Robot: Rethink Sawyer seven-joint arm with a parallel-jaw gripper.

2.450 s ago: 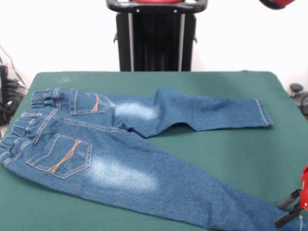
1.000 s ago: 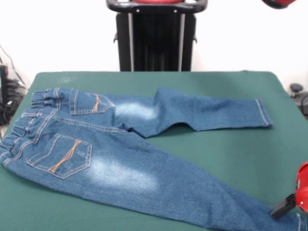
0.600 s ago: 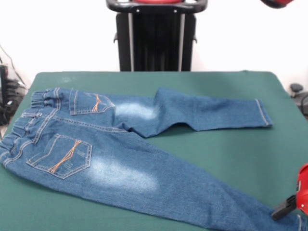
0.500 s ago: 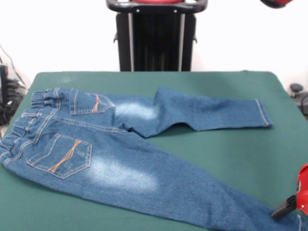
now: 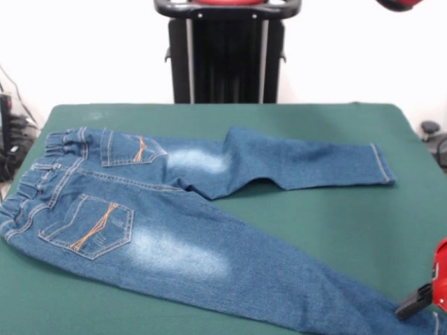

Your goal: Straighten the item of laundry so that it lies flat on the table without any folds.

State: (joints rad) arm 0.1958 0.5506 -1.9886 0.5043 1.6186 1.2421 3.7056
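Note:
The item of laundry (image 5: pixel 174 223), a small pair of blue denim jeans, lies back side up on the green table (image 5: pixel 335 216). Its waistband is at the left and both legs spread to the right. The far leg (image 5: pixel 307 164) bends slightly at the knee, and the near leg runs down to the bottom right corner. Two orange-stitched pockets and faded whitish patches show. My gripper (image 5: pixel 413 302) sits at the bottom right edge, right by the near leg's hem. Only a red part and one dark piece of it show, and it is closed.
A black pedestal (image 5: pixel 227 52) stands behind the table's far edge. Cables and dark gear (image 5: pixel 10 132) lie off the left side, and a dark object (image 5: pixel 431 132) sits off the right. A red part of the arm (image 5: pixel 399 4) shows at the top right.
The gripper has closed, so less of it shows. The jeans lie as before.

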